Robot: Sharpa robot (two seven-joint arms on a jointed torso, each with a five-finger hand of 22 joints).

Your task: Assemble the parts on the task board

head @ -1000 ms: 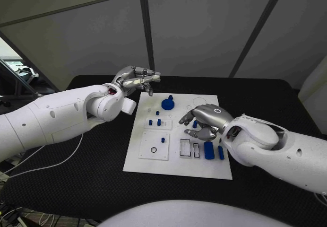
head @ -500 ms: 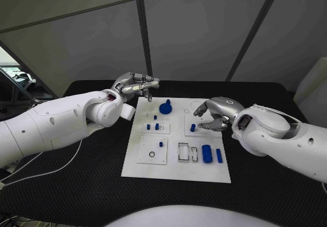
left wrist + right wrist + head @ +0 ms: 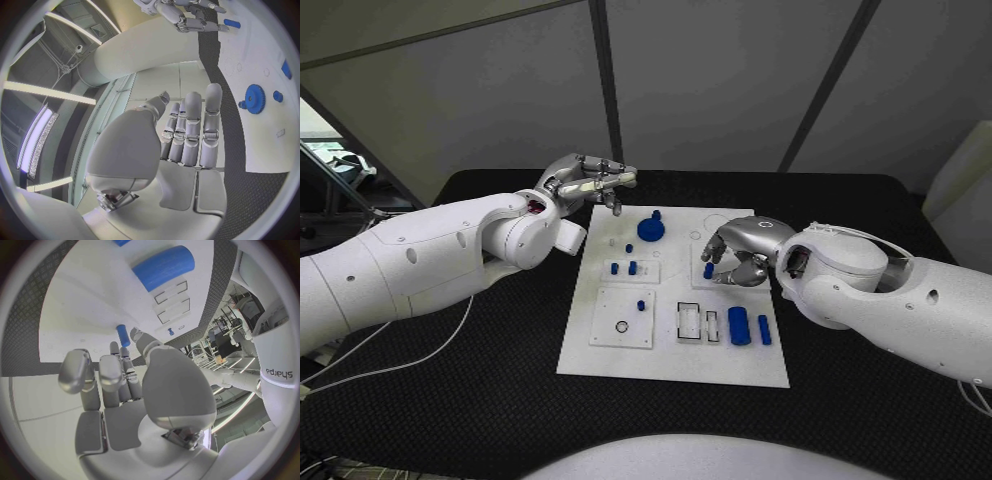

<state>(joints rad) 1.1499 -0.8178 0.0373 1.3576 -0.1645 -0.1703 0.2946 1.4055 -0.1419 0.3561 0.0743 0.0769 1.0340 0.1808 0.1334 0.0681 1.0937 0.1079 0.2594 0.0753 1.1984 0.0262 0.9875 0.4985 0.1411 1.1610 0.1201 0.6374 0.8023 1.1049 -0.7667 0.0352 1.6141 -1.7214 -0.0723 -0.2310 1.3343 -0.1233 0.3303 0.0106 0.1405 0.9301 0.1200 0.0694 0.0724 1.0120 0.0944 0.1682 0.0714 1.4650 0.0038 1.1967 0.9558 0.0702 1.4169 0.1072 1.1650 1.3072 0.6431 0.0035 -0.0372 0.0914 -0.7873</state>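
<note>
Since half a second ago the right hand is dropping back over the small blue peg on the task board, its fingers curling near the peg, though whether they are pinching it I cannot tell. Beyond the board's far left corner the left hand is hovering as before, fingers drawn together and holding nothing. On the black table the board is lying lengthwise away from the robot. A blue gear is sitting near its far edge, a thick blue cylinder and a slimmer blue bar are lying near its right edge, and short blue pegs are standing toward its left edge. Two rectangular slots beside the cylinder are showing empty, so by my judgement the assembly is only partly done.
</note>
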